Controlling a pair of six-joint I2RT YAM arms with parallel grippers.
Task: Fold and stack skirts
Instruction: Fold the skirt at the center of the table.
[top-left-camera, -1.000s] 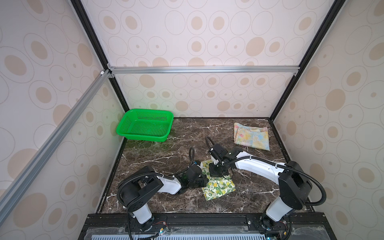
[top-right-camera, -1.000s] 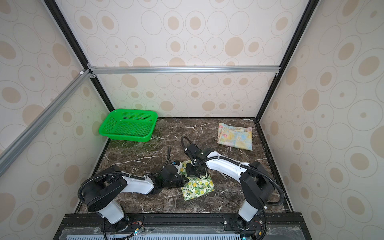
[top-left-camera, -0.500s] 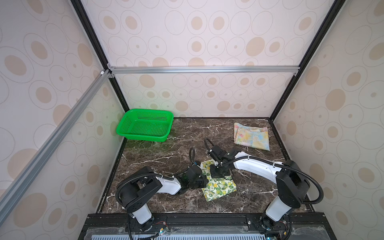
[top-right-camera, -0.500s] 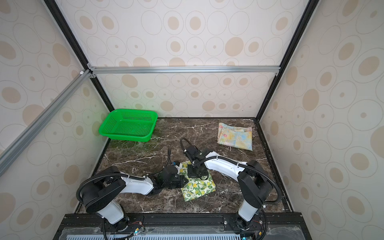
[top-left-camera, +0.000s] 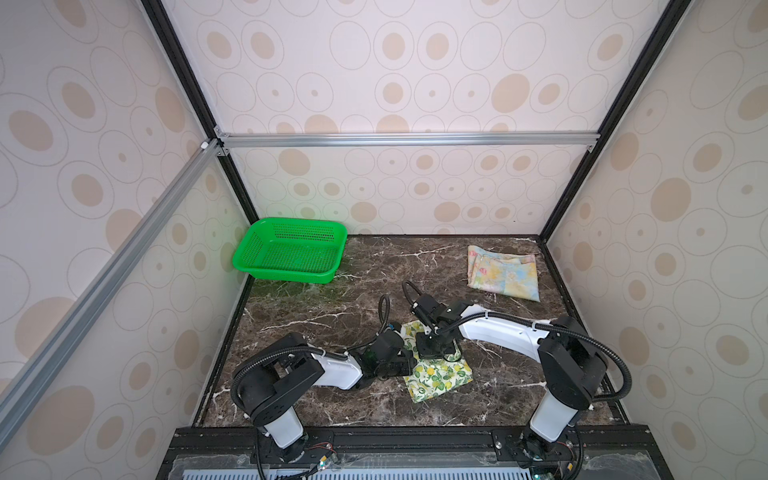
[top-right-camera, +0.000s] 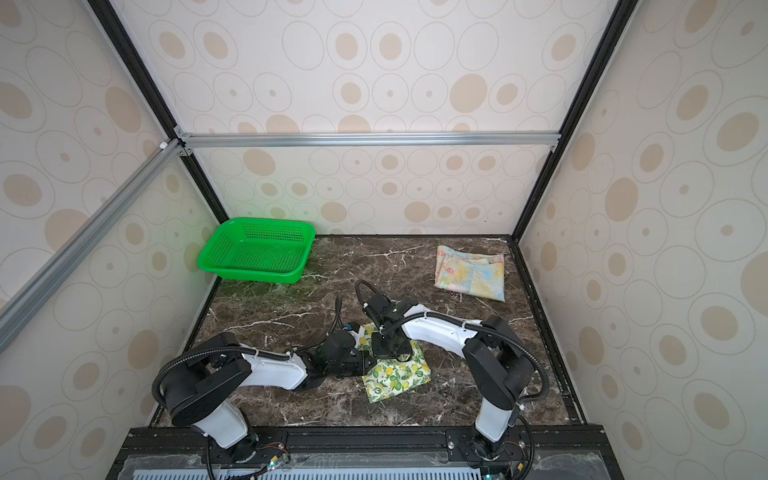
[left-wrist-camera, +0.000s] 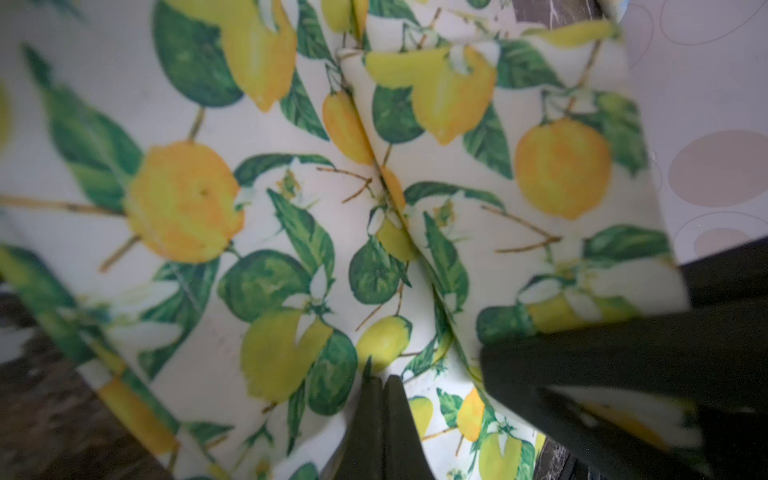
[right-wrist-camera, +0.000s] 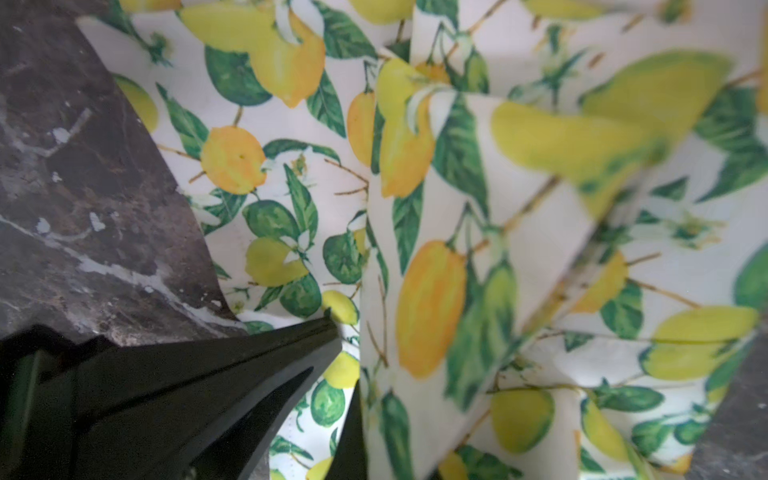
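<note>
The cream lemon-print skirt (top-left-camera: 442, 374) (top-right-camera: 397, 374) lies partly folded on the dark marble table (top-left-camera: 316, 307), near the front middle. Both grippers meet at its left far edge. My left gripper (top-left-camera: 409, 365) (left-wrist-camera: 380, 376) reaches in low from the left, its fingers pressed together on a bit of the lemon cloth. My right gripper (top-left-camera: 432, 353) (right-wrist-camera: 360, 390) points down from above, shut on a raised fold that drapes over one of its fingers. The pastel blue-yellow skirt (top-left-camera: 503, 276) (top-right-camera: 471, 272) lies folded flat at the back right, away from both arms.
A green perforated basket (top-left-camera: 291, 255) (top-right-camera: 257, 249) stands in the back left corner. Patterned walls with black frame posts close in the table on three sides. In the right wrist view the left gripper's dark finger (right-wrist-camera: 208, 395) crosses beside the cloth.
The right gripper has shifted slightly left over the lemon skirt. The left arm and both skirts have hardly moved.
</note>
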